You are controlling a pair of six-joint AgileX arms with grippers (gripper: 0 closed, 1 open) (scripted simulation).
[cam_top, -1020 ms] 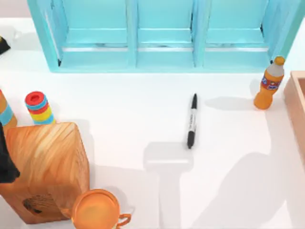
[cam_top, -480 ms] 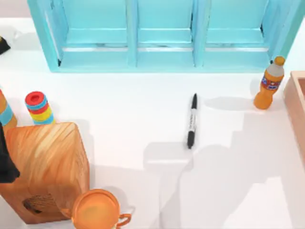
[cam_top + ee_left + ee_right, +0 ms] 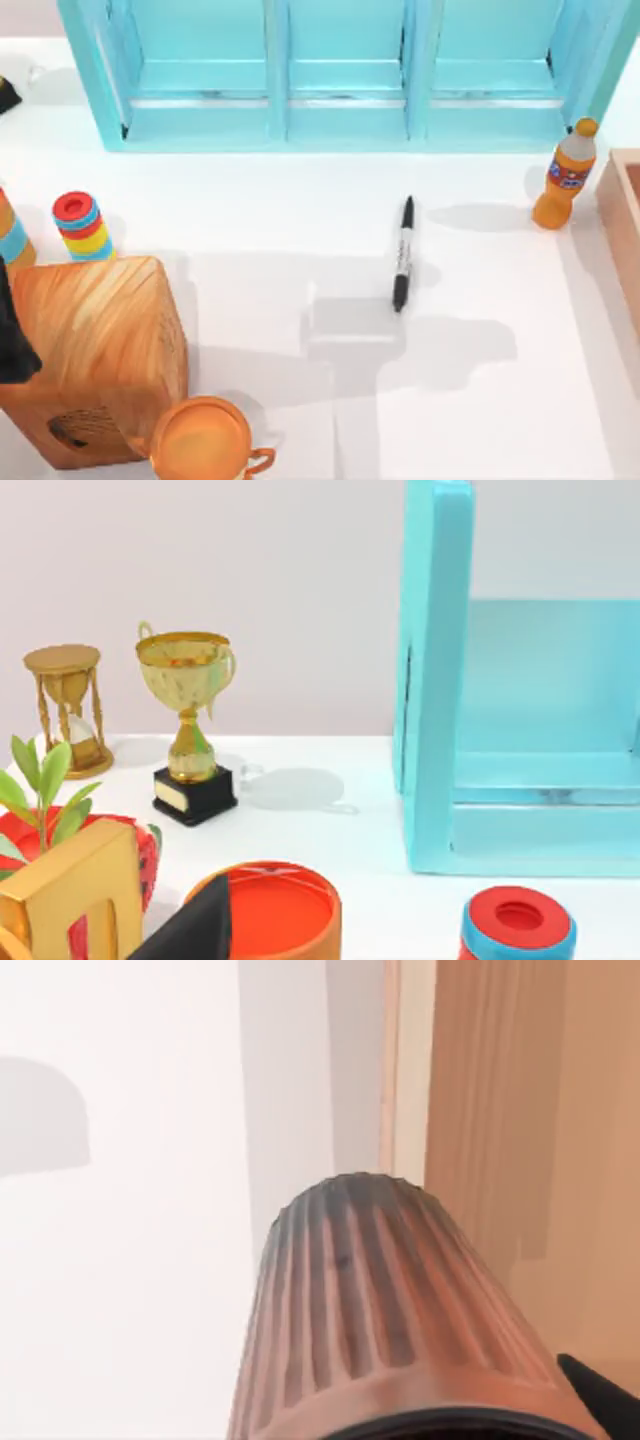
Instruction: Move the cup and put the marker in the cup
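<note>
The marker [image 3: 402, 253] lies flat on the white table just right of centre, black with a pale label band, its length running towards the blue shelf. The cup [image 3: 380, 1310], reddish-brown and ribbed, hangs close under the right wrist camera with its base pointing away, above the table beside a wooden box. My right gripper [image 3: 420, 1430] appears shut on the cup's rim end, and one black fingertip [image 3: 600, 1395] shows at its side. My left arm [image 3: 10, 335] is parked at the table's left edge.
A blue shelf unit [image 3: 340, 70] spans the back. An orange bottle [image 3: 563, 178] and a wooden box [image 3: 625, 220] stand at the right. At the left are a wooden block [image 3: 95, 350], an orange handled vessel [image 3: 203, 440] and stacked coloured rings [image 3: 80, 225].
The large shadow on the right half of the table has shifted left and back, now reaching just below the marker. The marker and other objects have not moved.
</note>
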